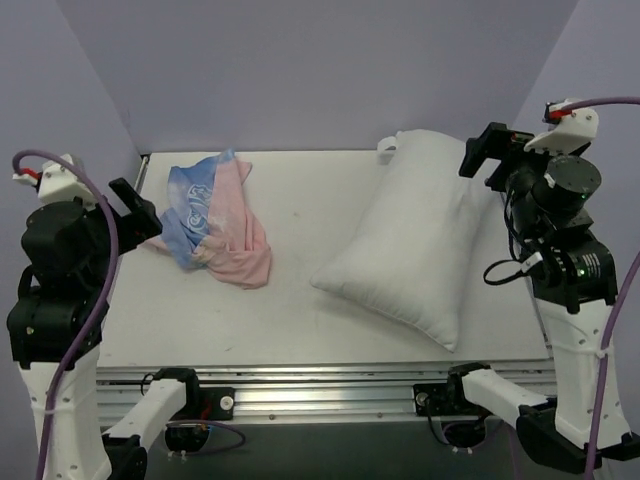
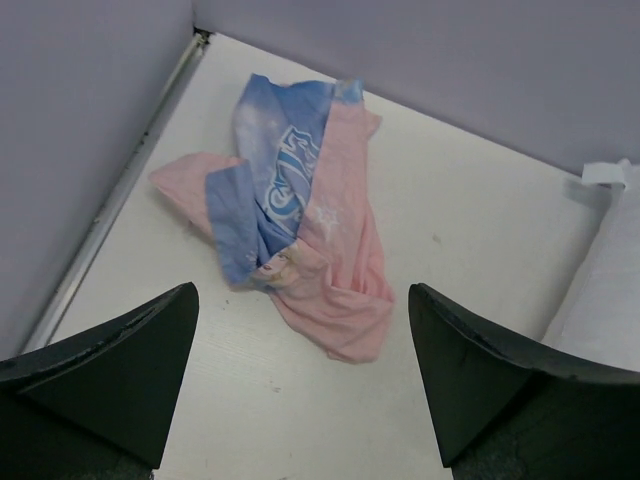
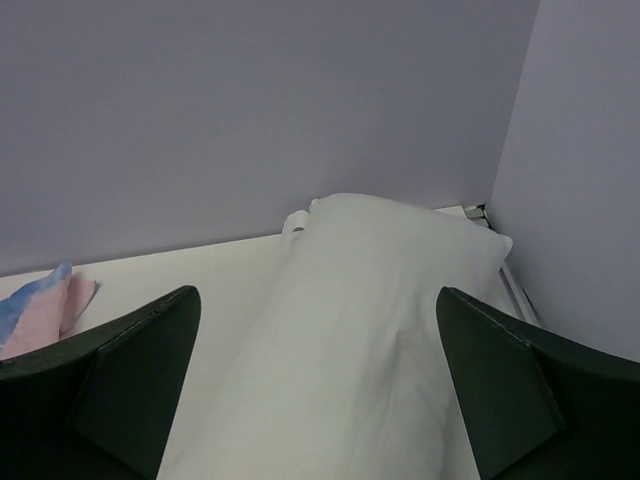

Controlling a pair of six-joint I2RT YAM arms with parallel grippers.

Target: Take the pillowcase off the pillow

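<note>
The pillowcase [image 1: 215, 225] lies crumpled in a heap on the back left of the table, blue print and pale pink inside both showing. It is apart from the pillow [image 1: 415, 245], a plain white cushion lying bare on the right half. My left gripper [image 1: 135, 205] is open and empty, raised above the table near the heap's left side. In the left wrist view the pillowcase [image 2: 300, 240] lies ahead of the open left gripper [image 2: 301, 289]. My right gripper [image 1: 485, 155] is open and empty, raised over the pillow's far right end. The right wrist view shows the pillow [image 3: 370, 340] below the open right gripper [image 3: 318, 291].
Purple walls close the table at the back and both sides. A small white tag [image 1: 388, 143] sticks out at the pillow's far corner. A metal rail [image 1: 330, 385] runs along the near edge between the arm bases. Bare white tabletop [image 1: 300, 215] separates the heap and the pillow.
</note>
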